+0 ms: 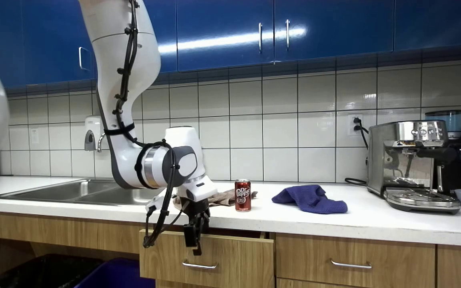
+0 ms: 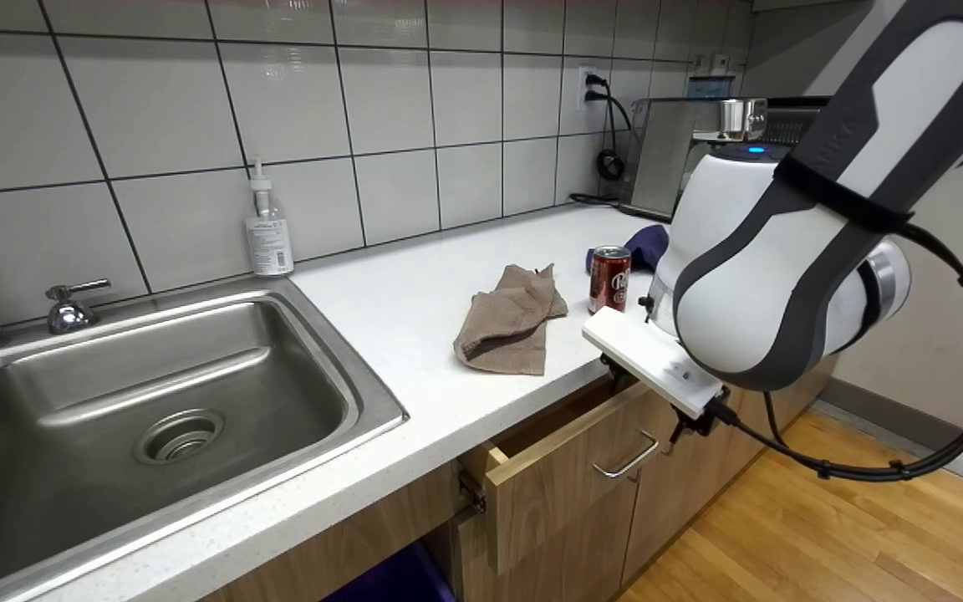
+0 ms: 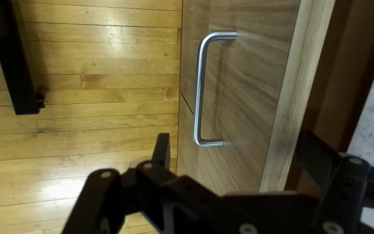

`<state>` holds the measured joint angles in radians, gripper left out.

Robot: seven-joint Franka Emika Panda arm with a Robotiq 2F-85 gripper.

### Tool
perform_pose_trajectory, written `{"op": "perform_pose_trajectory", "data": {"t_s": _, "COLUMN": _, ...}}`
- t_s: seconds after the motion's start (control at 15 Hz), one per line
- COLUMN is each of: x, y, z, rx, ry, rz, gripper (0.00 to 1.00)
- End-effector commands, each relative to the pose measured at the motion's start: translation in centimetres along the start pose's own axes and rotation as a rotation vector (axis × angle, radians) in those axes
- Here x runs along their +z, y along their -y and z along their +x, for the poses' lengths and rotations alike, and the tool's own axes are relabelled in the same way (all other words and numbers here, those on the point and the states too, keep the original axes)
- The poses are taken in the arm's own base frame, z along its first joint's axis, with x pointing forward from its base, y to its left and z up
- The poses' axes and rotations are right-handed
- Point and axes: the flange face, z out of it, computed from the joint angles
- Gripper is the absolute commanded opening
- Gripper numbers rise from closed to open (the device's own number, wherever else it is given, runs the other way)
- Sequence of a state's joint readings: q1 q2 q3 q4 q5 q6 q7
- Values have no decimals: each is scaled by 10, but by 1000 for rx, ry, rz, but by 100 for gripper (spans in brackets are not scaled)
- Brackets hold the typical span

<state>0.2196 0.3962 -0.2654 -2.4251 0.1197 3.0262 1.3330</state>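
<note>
Nearest the lens, along the bottom of the wrist view, is the black gripper (image 3: 238,151), its two fingers (image 3: 163,149) spread wide with nothing in their hold. One drawer (image 3: 248,104) stands partly out, right of centre, its top edge running between the fingers in the picture; whether they touch it cannot be told. Its single handle (image 3: 200,87) shows whole near the middle of the frame, with wooden floor (image 3: 109,87) to its left.

In both exterior views, one soda can (image 1: 243,196) stands upright on the white countertop (image 1: 374,224), near two cloths. The brown cloth (image 2: 515,322) lies uncovered near the centre in an exterior view; the purple cloth (image 1: 310,199) lies in full sight, right of centre, in an exterior view. One coffee machine (image 1: 410,168) shows at the right in both.

Only in an exterior view are blue cupboards (image 1: 222,24) across the top, with three pulls (image 1: 260,38), and one wall dispenser (image 1: 93,134) at left. Only in an exterior view are one pump bottle (image 2: 270,234), upper left, and one drain (image 2: 179,436) in the sink (image 2: 381,405), lower left.
</note>
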Motion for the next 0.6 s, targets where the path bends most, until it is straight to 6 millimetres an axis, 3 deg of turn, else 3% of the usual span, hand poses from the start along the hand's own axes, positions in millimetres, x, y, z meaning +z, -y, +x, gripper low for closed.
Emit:
{"op": "perform_pose_trajectory", "data": {"t_s": 0.0, "x": 6, "y": -2, "z": 1, "rx": 19, "ry": -7, "rz": 17, "gripper": 100}}
{"op": "perform_pose_trajectory", "data": {"t_s": 0.53, "x": 8, "y": -8, "z": -1, "rx": 32, "ry": 3, "rz": 11, "gripper": 100}}
